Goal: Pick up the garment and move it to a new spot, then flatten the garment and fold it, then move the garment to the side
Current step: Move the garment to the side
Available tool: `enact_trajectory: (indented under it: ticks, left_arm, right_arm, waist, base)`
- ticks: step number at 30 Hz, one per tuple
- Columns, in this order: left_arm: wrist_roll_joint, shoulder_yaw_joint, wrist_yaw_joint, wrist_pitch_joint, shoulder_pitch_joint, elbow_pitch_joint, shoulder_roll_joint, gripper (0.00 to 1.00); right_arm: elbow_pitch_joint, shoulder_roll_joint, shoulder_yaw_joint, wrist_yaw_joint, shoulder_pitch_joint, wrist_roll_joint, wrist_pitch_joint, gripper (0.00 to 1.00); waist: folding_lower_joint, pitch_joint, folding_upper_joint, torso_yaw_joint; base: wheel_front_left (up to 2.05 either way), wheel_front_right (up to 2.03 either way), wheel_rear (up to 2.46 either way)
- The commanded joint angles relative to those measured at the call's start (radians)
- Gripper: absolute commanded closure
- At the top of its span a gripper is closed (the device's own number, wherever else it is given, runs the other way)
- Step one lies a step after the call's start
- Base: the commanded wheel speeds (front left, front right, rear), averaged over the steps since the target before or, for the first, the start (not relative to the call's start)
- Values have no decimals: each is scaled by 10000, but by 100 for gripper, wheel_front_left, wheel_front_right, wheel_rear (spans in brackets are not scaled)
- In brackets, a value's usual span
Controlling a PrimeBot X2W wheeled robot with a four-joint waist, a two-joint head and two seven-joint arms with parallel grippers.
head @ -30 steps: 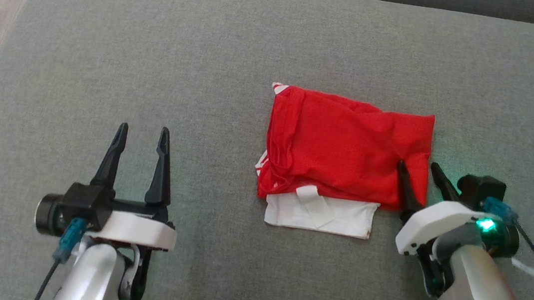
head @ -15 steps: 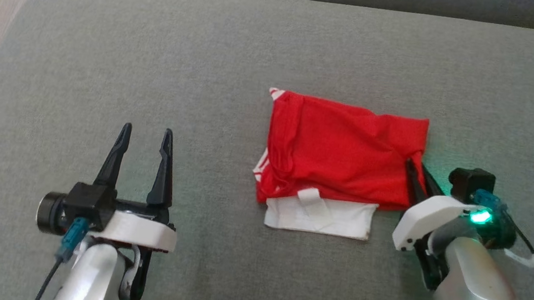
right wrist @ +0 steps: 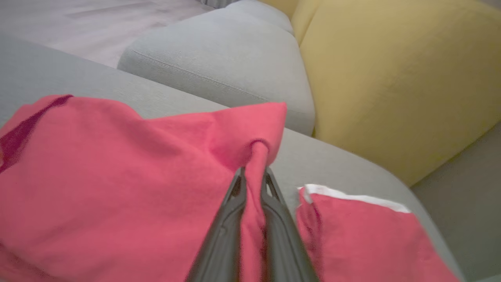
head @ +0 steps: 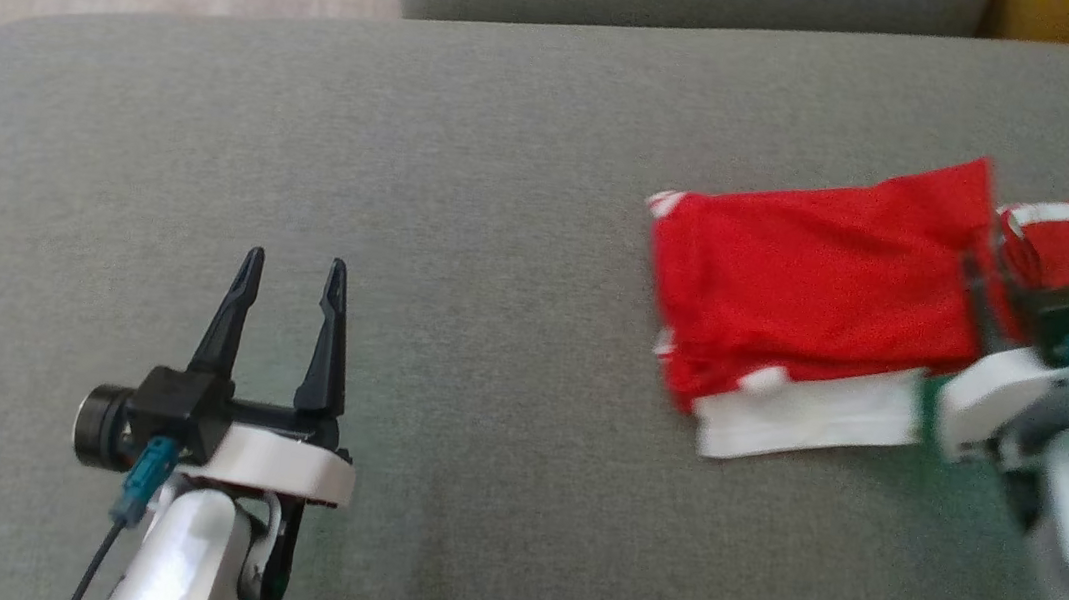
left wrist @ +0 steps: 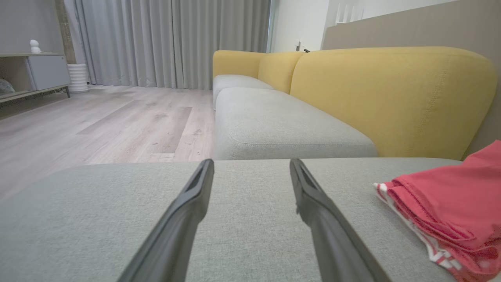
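Now your garment [head: 819, 272]: folded red cloth, white band.
Right gripper [right wrist: 253, 174]: pinches its raised edge.
Left gripper [head: 294, 263]: spread, well apart.

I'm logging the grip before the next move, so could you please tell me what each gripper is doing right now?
Left gripper: open, holding nothing.
Right gripper: shut on the folded red garment, at its edge.
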Motion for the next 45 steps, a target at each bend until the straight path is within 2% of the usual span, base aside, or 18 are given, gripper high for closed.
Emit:
enact_trajectory:
  ticks: [1,9,15,20,32,33,34,35,42,45]
  left_arm:
    - [81,328,-6,-95,-241,-356,37,0]
    - [136,399,-66,-95,-495,-420,37,0]
    - [149,355,-117,-95,-786,-431,37,0]
    - [224,461,-169,-95,-944,-422,37,0]
    - [357,718,-263,-95,-987,-411,37,0]
    - [357,725,-263,-95,-978,-395,37,0]
    - [352,723,-265,-95,-972,-373,37,0]
    - [338,714,-267,-95,-968,-353,37,0]
    - [219,691,-242,-95,-858,-300,37,0]
    - [166,729,-223,-95,-775,-304,37,0]
  right_arm:
    - [-556,-565,305,35,-194,-130,174,100]
    - [-1593,-3328,433,35,-429,205,1238,100]
    - [-1071,-4903,64,35,-763,186,1582,100]
    - [-583,-5068,-411,35,-994,142,1547,100]
    - [-474,-4573,-1041,35,-1055,-223,1424,100]
    - [-537,-4506,-1119,35,-1059,-260,1391,76]
    - [-608,-4437,-1193,35,-1056,-308,1358,22]
    - [-654,-4339,-1295,35,-1057,-323,1369,0]
    - [-1475,-3665,-1379,35,-1048,-410,1363,0]
    - [-2182,-3114,-1312,35,-1104,-248,1384,0]
  waist:
    - [0,115,0,-235]
    - [0,723,0,-569]
    - [0,1281,0,-515]
    - [0,1596,0,-459]
    - [0,1791,0,-499]
    - [0,1765,0,-515]
    - [0,1733,0,-527]
    - [0,1680,0,-541]
    - [0,1164,0,-568]
    - [0,887,0,-541]
  base:
    - [0,0,0]
    - [0,0,0]
    - [0,0,0]
    - [0,0,0]
    - [0,0,0]
    - [0,0,0]
    - [0,0,0]
    - [0,0,0]
    - [0,0,0]
    - [0,0,0]
